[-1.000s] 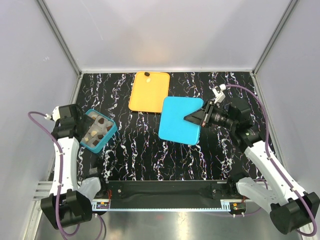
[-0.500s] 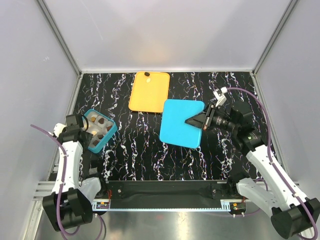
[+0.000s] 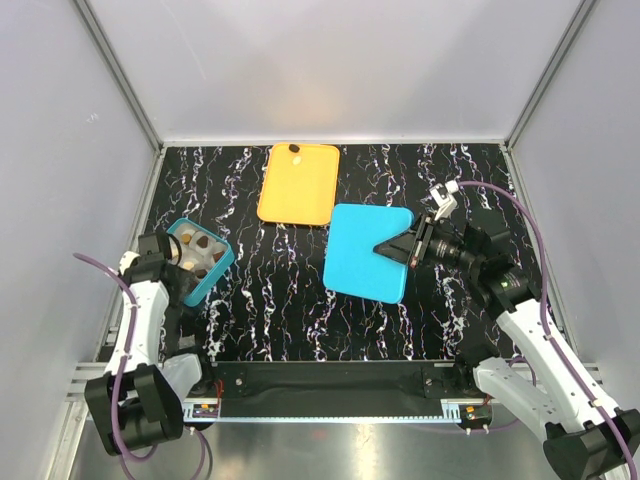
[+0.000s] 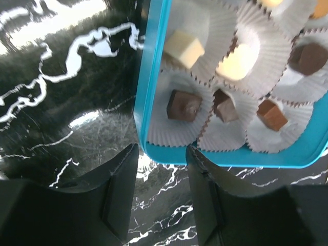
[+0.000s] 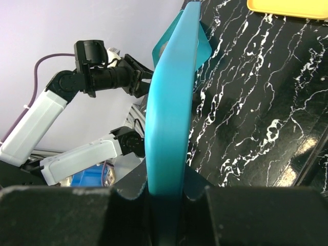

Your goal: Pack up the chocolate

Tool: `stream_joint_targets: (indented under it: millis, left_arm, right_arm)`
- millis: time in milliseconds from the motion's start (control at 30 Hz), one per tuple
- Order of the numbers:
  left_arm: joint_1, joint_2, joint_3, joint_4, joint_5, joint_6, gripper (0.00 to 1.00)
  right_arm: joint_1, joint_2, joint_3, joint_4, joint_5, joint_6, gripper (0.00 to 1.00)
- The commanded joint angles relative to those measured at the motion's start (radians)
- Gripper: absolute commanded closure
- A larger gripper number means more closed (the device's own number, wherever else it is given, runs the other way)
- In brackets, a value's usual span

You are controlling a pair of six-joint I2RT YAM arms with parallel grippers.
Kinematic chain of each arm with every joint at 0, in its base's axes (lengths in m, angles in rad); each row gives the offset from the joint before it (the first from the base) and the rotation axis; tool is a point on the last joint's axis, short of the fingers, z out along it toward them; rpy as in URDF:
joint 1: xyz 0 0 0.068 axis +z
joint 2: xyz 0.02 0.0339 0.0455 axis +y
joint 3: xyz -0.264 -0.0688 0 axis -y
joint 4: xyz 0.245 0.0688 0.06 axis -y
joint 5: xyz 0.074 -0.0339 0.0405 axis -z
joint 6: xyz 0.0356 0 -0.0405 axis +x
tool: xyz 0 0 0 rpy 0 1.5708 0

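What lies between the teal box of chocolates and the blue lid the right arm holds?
Only bare black marbled tabletop separates the box from the lid; the top view shows that stretch plainly.

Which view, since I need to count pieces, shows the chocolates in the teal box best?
Left wrist: it looks closely down on the chocolates, each in paper cups inside the teal box. Top external shows them only as tiny specks. Right wrist shows none, just the held lid edge-on.
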Motion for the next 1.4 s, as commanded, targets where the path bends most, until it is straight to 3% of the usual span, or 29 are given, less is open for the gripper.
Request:
stream_joint_targets:
  millis: [0,333,533,733,1367]
  left_arm:
    - [-0.024,-0.045,-0.019,0.034,0.060,-0.025,0.54]
    - [-0.131,-0.045,-0.042,0.045,0.070,-0.079,0.60]
    - [-0.133,-0.067,0.016,0.007,0.009,-0.067,0.58]
    - [-0.133,-0.094,0.065,-0.046,-0.095,-0.081,0.49]
    - [-0.125,0.076,0.053,-0.003,-0.167,-0.133,0.50]
  right_arm:
    - [-0.001,-0.008,0.006,0.014,0.024,-0.037,0.99]
    - [0.001,0.017,-0.007,0.031,0.023,-0.035,0.99]
    - [0.001,0.006,-0.007,0.019,0.037,-0.038,0.99]
    - [0.001,-0.002,-0.014,0.023,0.046,-0.030,0.99]
    - [0.001,-0.026,0.010,-0.069,0.079,-0.112,0.99]
